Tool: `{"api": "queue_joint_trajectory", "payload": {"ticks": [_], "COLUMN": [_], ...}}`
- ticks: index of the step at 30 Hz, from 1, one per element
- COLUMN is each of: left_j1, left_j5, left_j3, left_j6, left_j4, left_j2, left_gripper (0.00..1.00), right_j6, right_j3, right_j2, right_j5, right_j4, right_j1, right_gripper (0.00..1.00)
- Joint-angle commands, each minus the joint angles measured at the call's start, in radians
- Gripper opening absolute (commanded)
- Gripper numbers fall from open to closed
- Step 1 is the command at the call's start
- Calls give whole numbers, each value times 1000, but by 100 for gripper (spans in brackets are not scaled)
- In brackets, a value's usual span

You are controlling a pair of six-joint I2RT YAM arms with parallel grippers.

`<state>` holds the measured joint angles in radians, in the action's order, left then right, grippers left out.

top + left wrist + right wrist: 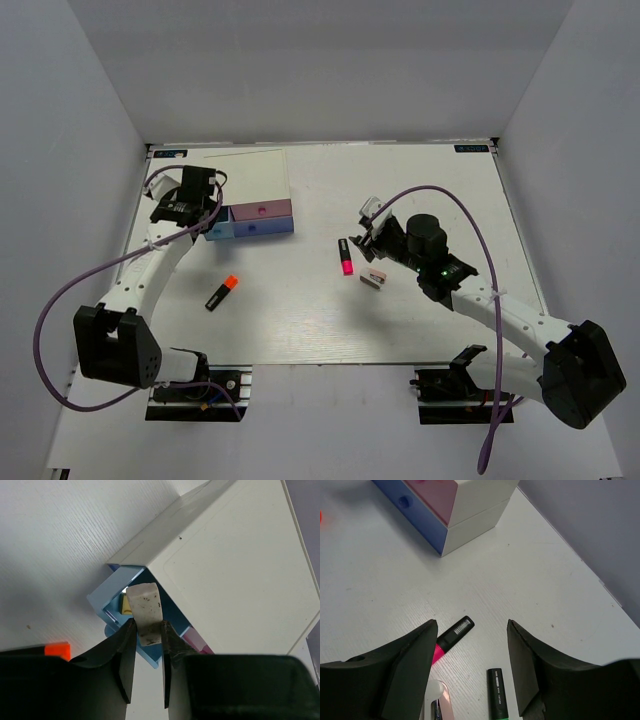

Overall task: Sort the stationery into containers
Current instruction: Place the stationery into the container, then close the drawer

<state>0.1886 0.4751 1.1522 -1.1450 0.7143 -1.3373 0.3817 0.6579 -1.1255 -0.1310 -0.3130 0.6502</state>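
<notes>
Two grippers shown: the left gripper [148,631] clamps the grey-white eraser [144,605] above the pulled-out light blue drawer [107,600], while the right gripper [472,627], fingers apart, hovers over the pink-capped highlighter [451,637].

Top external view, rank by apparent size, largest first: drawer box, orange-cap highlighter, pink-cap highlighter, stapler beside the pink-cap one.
1. drawer box, by far the largest.
2-3. orange-cap highlighter and pink-cap highlighter look alike in size, so I'm not ranking them.
4. pink-white stapler, smallest.
</notes>
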Motion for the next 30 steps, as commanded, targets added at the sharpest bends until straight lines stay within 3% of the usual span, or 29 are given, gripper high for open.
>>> {"api": "queue_joint_trajectory", "payload": {"ticks": [1, 4, 5, 8, 14, 17, 18, 20, 21, 24, 30], "left_j1": [-8, -8, -8, -8, -8, -8, -8, -8, -8, -8, -8], "left_j5": [-16, -26, -26, -26, -35, -58, -85, -116, -169, -289, -365], "left_j3": [-5, -14, -14, -14, -34, -43, -57, -98, -121, -241, -437], "left_j6": [-9, -9, -9, 2, 48, 100, 113, 149, 210, 299, 309], "left_j4": [-35, -58, -58, -69, -116, -127, -127, -136, -153, -239, -282], "left_j2": [1, 1, 1, 1, 53, 76, 93, 121, 163, 248, 388], "left_gripper": [24, 39, 50, 63, 67, 54, 43, 31, 14, 0, 2], "right_j6": [-3, -1, -1, 0, 0, 0, 0, 2, 3, 3, 2], "right_j3": [0, -1, -1, -3, -4, -1, -3, -3, -4, -6, 8], "right_j2": [12, 9, 7, 4, 0, -5, -3, -2, -5, -8, -23], "right_j5": [-4, -5, -5, -7, -18, -21, -22, -21, -22, -35, -55], "right_j4": [-38, -40, -41, -41, -43, -43, -43, -43, -44, -40, -40], "right_j1": [-6, -4, -4, -7, -6, -7, -4, -4, -3, -3, -6], "right_gripper": [64, 64, 64, 65, 65, 64, 64, 60, 59, 54, 50]}}
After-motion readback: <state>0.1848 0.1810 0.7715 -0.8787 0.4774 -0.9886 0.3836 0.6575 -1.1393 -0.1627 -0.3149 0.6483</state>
